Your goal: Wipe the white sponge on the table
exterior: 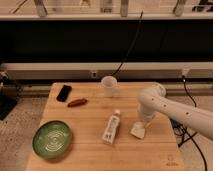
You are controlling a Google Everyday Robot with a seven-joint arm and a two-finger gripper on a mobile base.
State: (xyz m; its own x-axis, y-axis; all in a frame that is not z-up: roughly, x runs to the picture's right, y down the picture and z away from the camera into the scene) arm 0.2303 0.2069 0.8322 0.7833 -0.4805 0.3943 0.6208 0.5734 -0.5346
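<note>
The white sponge (138, 131) lies flat on the light wooden table (85, 150), right of centre near the right edge. My gripper (142, 124) comes down from the white arm on the right and sits right on top of the sponge, pressing at its upper part. The white arm covers the far side of the sponge.
A white labelled bottle (111, 127) lies on its side just left of the sponge. A translucent cup (109, 85) stands at the back. A green plate (52, 138) sits front left. A black phone (64, 92) and a reddish-brown sausage-shaped thing (77, 102) lie back left.
</note>
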